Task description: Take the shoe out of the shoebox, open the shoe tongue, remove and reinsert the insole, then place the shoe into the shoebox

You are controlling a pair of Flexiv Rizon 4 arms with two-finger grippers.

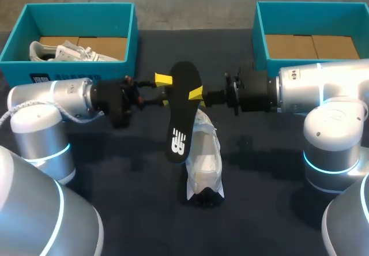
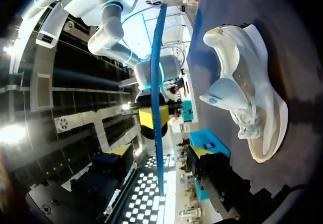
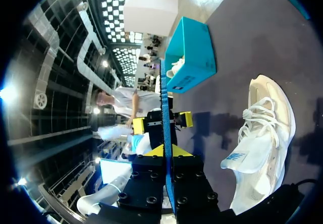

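Note:
A black insole (image 1: 181, 109) hangs upright in the air above the white shoe (image 1: 204, 158), which lies on the dark table. My right gripper (image 1: 196, 93) is shut on the insole's upper part from the right. My left gripper (image 1: 166, 90) comes in from the left, open, with one yellow tip on each side of the insole and neither touching it. In the left wrist view the insole's blue edge (image 2: 159, 82) runs between the left gripper's (image 2: 161, 152) spread fingers, and the shoe (image 2: 247, 88) lies beside it. The right wrist view shows the right gripper (image 3: 165, 151) clamped on the insole edge (image 3: 163, 98), with the shoe (image 3: 262, 133) below.
A teal shoebox (image 1: 75, 8) at the back left holds another white shoe (image 1: 63, 51). A second teal shoebox (image 1: 311, 8) at the back right shows only its cardboard floor. Both arms reach in over the table's front corners.

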